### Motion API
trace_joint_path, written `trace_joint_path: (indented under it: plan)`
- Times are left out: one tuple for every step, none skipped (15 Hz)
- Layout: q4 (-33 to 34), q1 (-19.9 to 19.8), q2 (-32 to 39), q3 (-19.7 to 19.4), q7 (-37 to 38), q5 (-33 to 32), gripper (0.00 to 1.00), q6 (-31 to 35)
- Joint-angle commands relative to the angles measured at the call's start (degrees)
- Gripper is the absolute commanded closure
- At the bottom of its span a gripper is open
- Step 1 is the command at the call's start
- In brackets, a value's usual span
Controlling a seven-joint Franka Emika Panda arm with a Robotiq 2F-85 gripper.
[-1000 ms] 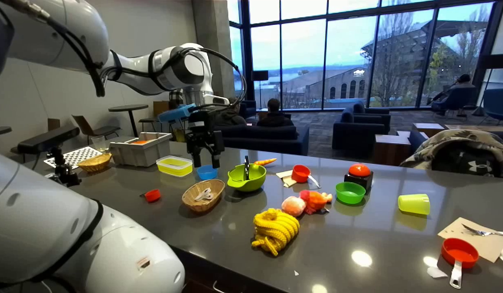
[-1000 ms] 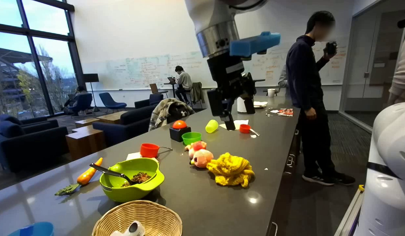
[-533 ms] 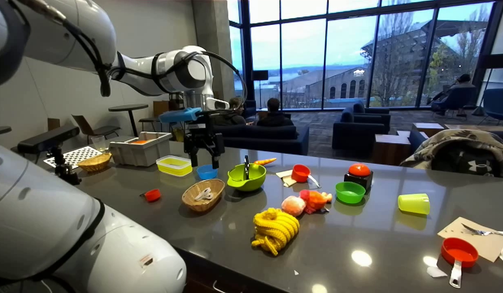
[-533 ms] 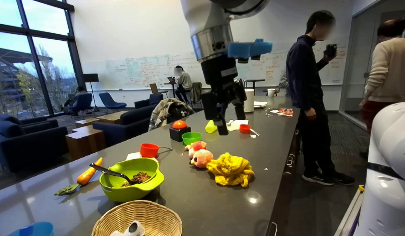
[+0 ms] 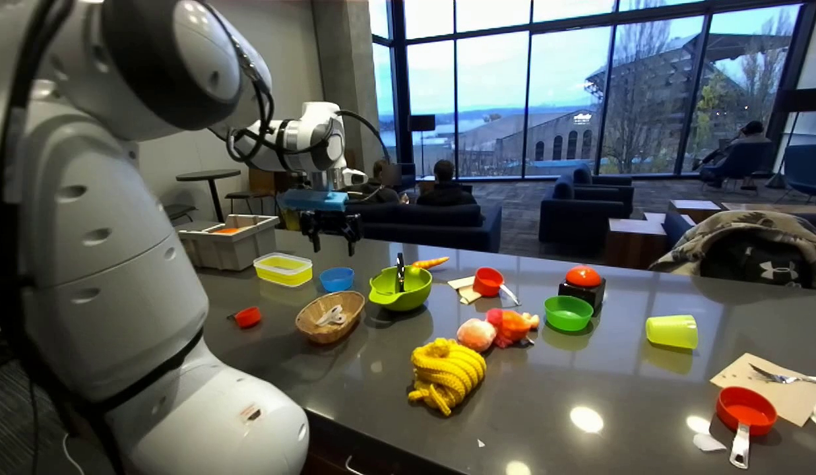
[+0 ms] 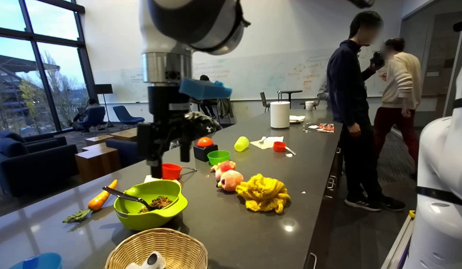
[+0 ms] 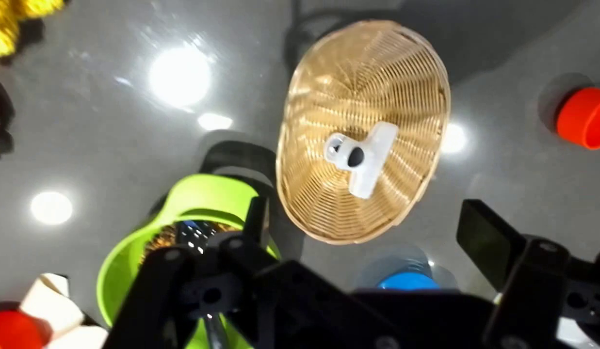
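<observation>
- Wrist view: wide pincer [image 7: 366, 218], holding nothing.
- White clip [image 7: 375, 155] sits in the basket [image 7: 324, 102], toward the top from the pincer's tips.
- Basket's long way runs top to bottom.

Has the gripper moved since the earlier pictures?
Yes. In an exterior view, the gripper has shifted leftward in the picture, from right of the red button to left of it.

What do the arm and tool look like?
Glossy white arm, black bands around it, black cables along it, small sticker low down, print unreadable. Silver wrist collar, blue block jutting out just below. Tool: black, angular, two blocky fingers, pale strip higher up.
</observation>
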Motion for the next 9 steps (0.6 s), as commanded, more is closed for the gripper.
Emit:
trace_joint_path:
  plan:
    - [13.92,2.53,14.93,0.85,-3.93,-0.27,0.00,2.27]
    - [17.47,3.13,18.50,1.04,-4.15,-1.83,0.00,3.01]
    - [20.93,3.80,21.76,0.95,-4.15,-3.42,0.00,3.29]
    - [24.29,4.35,24.78,0.64,-4.74,-4.31,0.00,3.00]
    - [27.70,4.78,27.25,0.33,-5.35,-4.74,0.00,1.09]
    - [31.01,4.69,29.40,0.36,-7.80,-4.18,0.00,-2.42]
    - [23.82,4.84,24.78,0.11,-5.04,-3.55,0.00,2.26]
    - [26.59,4.92,27.02,0.00,-6.21,-3.47,0.00,0.75]
    - [28.59,4.96,28.60,-0.11,-6.88,-3.43,0.00,-0.22]
